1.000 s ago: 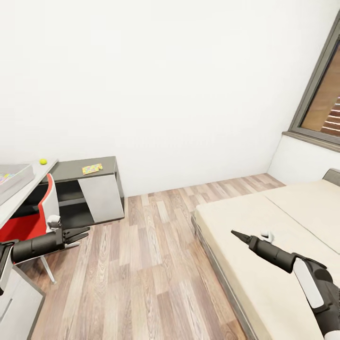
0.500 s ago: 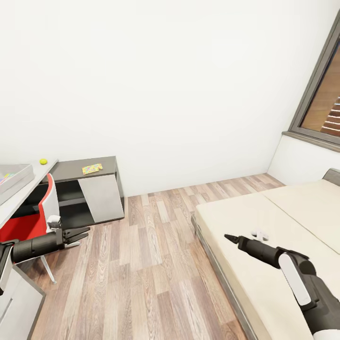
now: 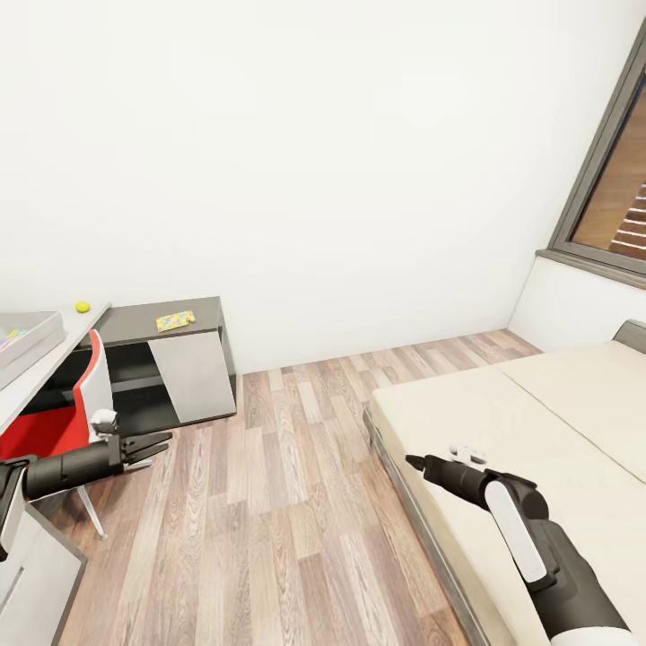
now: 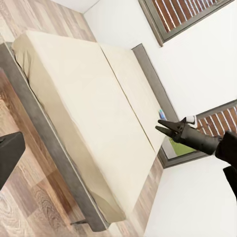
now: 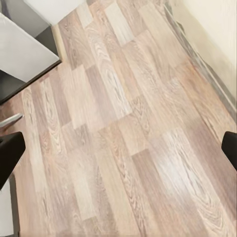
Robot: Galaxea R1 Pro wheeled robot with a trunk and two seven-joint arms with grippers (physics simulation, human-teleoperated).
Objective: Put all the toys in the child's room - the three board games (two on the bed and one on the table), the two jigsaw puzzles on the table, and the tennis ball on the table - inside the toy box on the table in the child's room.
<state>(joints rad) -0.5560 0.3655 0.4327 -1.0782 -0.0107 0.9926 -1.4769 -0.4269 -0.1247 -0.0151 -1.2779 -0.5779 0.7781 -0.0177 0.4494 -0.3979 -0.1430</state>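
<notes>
A white-walled room with a wood plank floor [image 3: 269, 502] is seen from the head view. At the left edge, part of the shallow light grey toy box [image 3: 27, 345] is seen on the white tabletop [image 3: 40, 377], and something multicoloured is visible inside it, although it cannot be told which toy it is. The small yellow-green tennis ball [image 3: 82, 307] lies on the tabletop near the box, outside it. A thin flat multicoloured jigsaw puzzle [image 3: 175, 320] lies on the lower dark grey shelf unit [image 3: 193, 354] just beside the tabletop, also outside the box. A red and white chair [image 3: 63, 408] stands under the tabletop. The wide cream bed [image 3: 538, 431] is seen at the right, and no game box is seen on the visible part of it; in the left wrist view a small blue and green thing [image 4: 170, 131] seems to lie at the far side of the bed, partly hidden. The left end effector [image 3: 152, 446] is held over the floor with its fingers spread and nothing between them. The right end effector [image 3: 414, 463] is held above the bed edge; its fingers are spread open and it carries nothing. The task is judged to be partly done at most: the ball, the puzzle and probably the bed items are left.
</notes>
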